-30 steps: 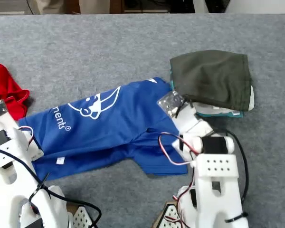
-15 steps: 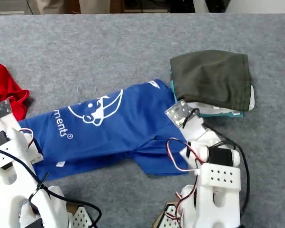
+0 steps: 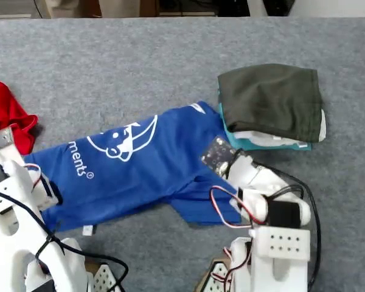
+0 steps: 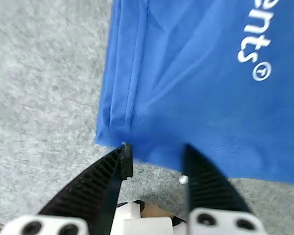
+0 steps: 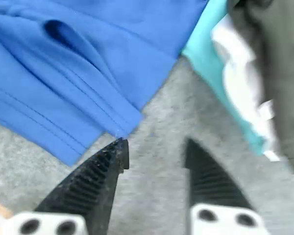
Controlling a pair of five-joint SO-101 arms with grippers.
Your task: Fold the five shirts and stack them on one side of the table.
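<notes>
Red shirt (image 3: pixel 5 112): unfolded and bunched, lying off to the outer side of the left gripper (image 4: pixel 156 157) and apart from it. Left gripper: jaws spread, nothing pinched. The blue shirt (image 3: pixel 140 167) lies flat directly ahead, with its layered hem edge reaching in between the fingertips. Right gripper (image 5: pixel 156 149): jaws spread over bare table (image 3: pixel 109 55). A corner of the blue shirt sits just beside one fingertip, and the stack lies just ahead on the other side, with the olive shirt (image 3: pixel 271 100) over the white shirt (image 5: pixel 242 73) and the teal shirt (image 5: pixel 208 54).

Risk assessment: the hem at the left gripper shows several layers, so a shallow close may take only the top one and let the fold slip. The right gripper, closing where it stands, would likely grasp nothing. Advancing could snag the teal shirt and upset the stack. The blue shirt touches the stack's edge, so dragging it could shift the pile.

Visibility: the red shirt is cut off at the frame edge. Both arms cover the near edge of the blue shirt. The lower stack layers are mostly hidden, so whether the white is a single garment cannot be confirmed.
</notes>
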